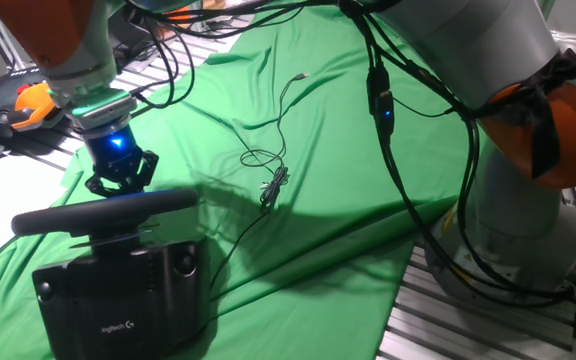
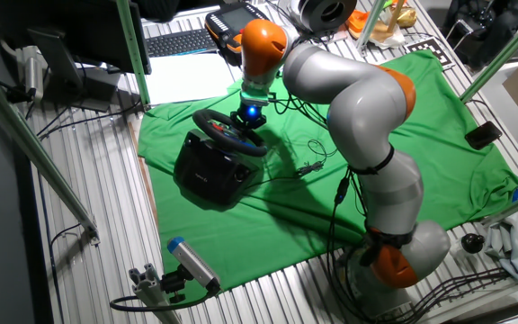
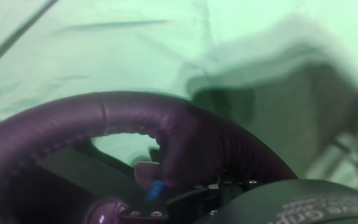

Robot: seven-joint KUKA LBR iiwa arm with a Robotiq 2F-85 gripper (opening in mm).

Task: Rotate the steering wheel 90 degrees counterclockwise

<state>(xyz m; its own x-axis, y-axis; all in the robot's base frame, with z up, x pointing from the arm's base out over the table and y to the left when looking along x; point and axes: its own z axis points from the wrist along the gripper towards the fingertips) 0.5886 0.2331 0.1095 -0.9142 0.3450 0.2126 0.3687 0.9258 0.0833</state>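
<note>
In one fixed view the steering wheel (image 1: 103,211) is seen edge-on as a dark bar above its boxy black base (image 1: 123,295), which carries a small white "logitech" mark low on its near face; it sits at the near left of the green cloth (image 1: 348,150) covering the table (image 1: 438,320). The gripper (image 1: 121,175) hangs just behind the rim under a glowing blue light, dark fingers pointing down, but whether the jaws are spread or closed on the rim cannot be told here. A thin black cable (image 1: 268,170) loops over the cloth, and an orange-and-black tool (image 1: 23,105) lies at the far left edge. The other fixed view looks down from above and shows what the first does not: the round outline of the wheel (image 2: 229,132), the whole arm (image 2: 367,126) bending from its stand, the slatted metal table (image 2: 88,180), a keyboard (image 2: 180,41) and a white sheet (image 2: 187,81) beyond the cloth. The hand view is blurred and close: the stitched padded rim (image 3: 135,130) arches across the lower frame, a small blue spot (image 3: 155,190) beneath it, green cloth behind; dark gripper fingers show in part at the lower edge.
</note>
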